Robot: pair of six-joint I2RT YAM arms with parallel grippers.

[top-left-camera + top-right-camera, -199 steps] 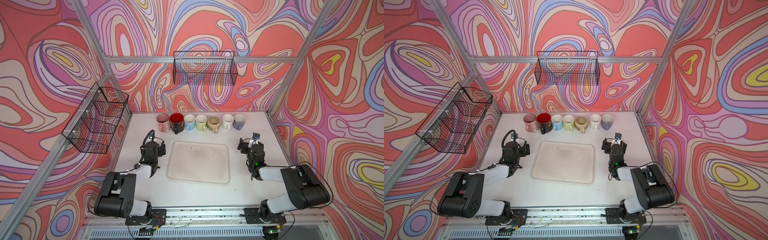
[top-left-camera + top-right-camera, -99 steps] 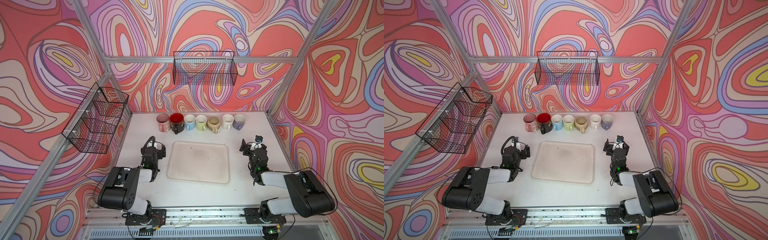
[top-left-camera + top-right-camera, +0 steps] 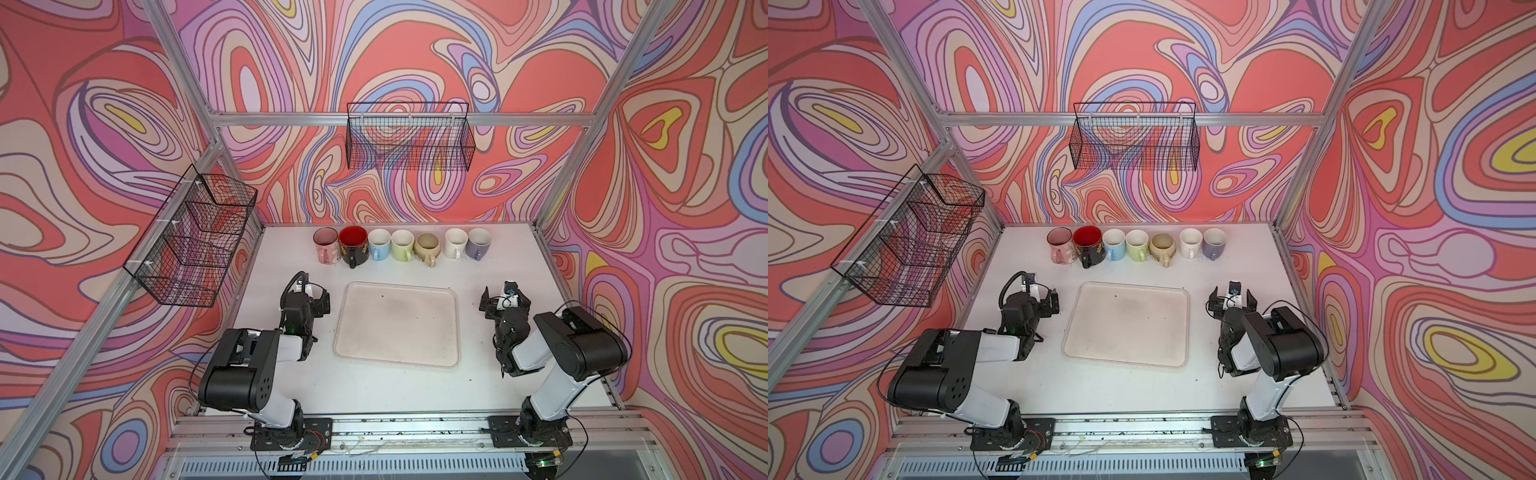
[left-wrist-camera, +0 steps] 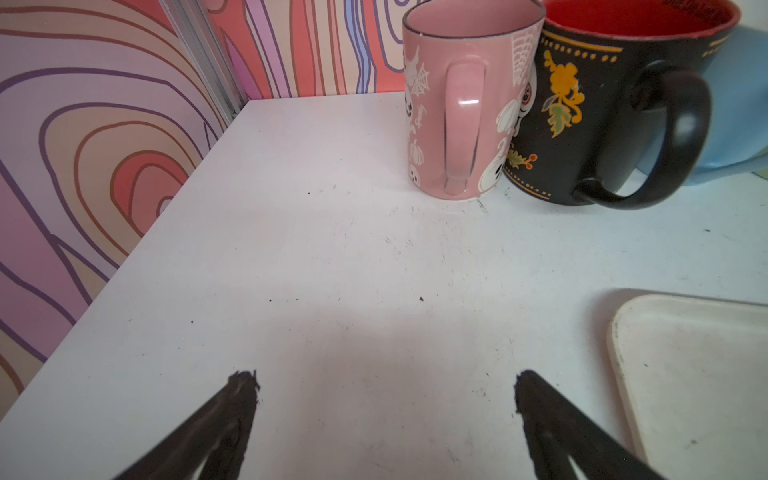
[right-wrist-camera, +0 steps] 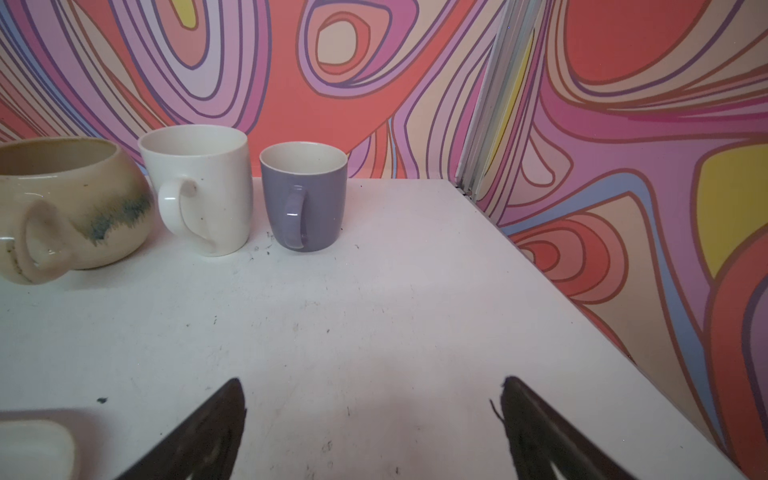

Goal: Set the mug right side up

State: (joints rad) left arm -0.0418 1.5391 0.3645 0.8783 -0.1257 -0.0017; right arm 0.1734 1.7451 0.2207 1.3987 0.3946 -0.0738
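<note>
With my left hand (image 4: pixel 384 380) and right hand (image 5: pixel 372 384) released and empty, I judged that reaching among the tightly packed upright mugs (image 3: pixel 402 246) risked toppling neighbours.

Both top views are bright and even, shadows soft; walls (image 3: pixel 83 208) at 3 and 9 o'clock look stretched. In wrist views fingertips (image 4: pixel 232 411) are blurred; pink mug (image 4: pixel 467 101) shows small glare.

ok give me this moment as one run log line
mugs: seven upright, back row | tray: empty | left gripper: open, holding nothing | right gripper: open, holding nothing
</note>
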